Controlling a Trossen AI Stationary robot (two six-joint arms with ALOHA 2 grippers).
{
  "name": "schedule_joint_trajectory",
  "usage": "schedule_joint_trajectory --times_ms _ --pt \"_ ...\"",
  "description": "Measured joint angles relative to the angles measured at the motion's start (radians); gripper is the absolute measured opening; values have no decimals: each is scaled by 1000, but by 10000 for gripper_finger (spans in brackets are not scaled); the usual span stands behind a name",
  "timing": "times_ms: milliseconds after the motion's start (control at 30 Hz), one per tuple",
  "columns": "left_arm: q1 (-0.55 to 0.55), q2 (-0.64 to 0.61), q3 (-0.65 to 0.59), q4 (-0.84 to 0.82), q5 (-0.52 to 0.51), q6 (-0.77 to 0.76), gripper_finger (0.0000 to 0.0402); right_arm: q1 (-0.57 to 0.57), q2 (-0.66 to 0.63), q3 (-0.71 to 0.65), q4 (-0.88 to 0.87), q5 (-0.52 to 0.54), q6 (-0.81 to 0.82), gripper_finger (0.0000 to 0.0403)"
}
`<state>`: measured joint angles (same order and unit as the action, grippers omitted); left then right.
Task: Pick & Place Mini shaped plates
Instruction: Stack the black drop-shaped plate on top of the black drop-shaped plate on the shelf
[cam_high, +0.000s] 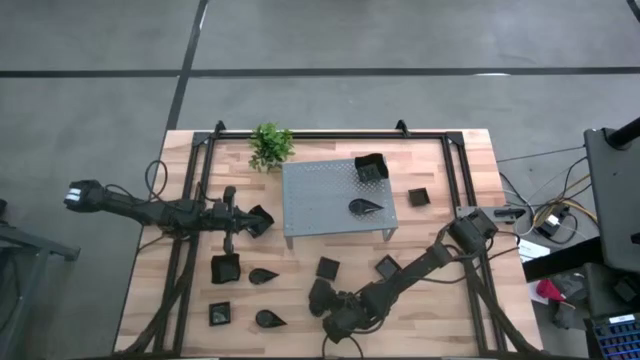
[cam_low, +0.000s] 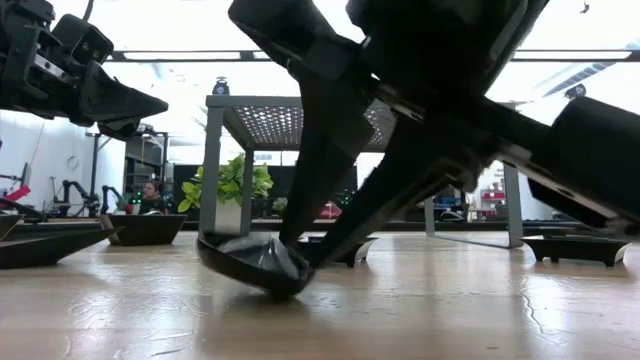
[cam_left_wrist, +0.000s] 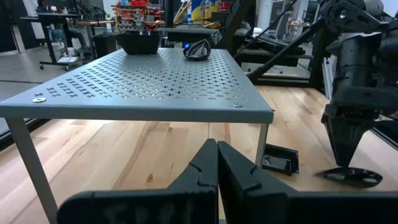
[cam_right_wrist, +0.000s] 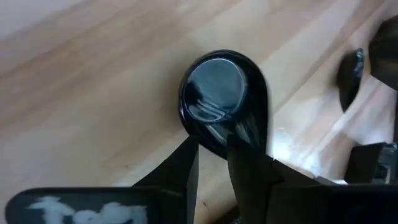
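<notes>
A small glossy black teardrop plate (cam_right_wrist: 221, 99) sits near the table's front edge, with my right gripper (cam_right_wrist: 214, 158) part open around its rim. In the high view that gripper (cam_high: 322, 300) reaches in from the right. More mini shaped plates lie on the wood: square ones (cam_high: 226, 267) (cam_high: 327, 267) (cam_high: 387, 266) and teardrop ones (cam_high: 263, 275) (cam_high: 268, 319). A square plate (cam_high: 370, 168) and a teardrop plate (cam_high: 367, 206) rest on the grey perforated stand (cam_high: 320, 200). My left gripper (cam_high: 262, 222) waits shut and empty to the left of the stand. My right gripper straddles the teardrop plate's rim (cam_right_wrist: 217, 144) with its two fingers, on the side by the narrow end. The fingers (cam_low: 320, 200) slant down onto it from above. The plate sits tilted, its underside (cam_low: 272, 290) on the table and its opposite rim (cam_low: 205, 245) raised.
A small green potted plant (cam_high: 270, 145) stands at the back, left of the stand. Another square plate (cam_high: 418, 197) lies right of the stand. Black frame rails (cam_high: 190, 200) run along both table sides. Bare wood lies under and in front of the stand.
</notes>
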<state>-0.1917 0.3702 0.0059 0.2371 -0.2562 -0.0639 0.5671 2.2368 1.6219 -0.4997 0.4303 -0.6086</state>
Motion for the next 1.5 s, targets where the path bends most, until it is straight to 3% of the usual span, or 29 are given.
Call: schedule_joint_trajectory --times_ms 367,833,1500 --pt "0 0 0 0 0 0 0 14 0 5 -50 44 8 79" --pt "0 0 0 0 0 0 0 23 0 -3 -34 41 -101 79" --pt "0 0 0 1 0 0 0 24 24 -7 127 39 -183 79"
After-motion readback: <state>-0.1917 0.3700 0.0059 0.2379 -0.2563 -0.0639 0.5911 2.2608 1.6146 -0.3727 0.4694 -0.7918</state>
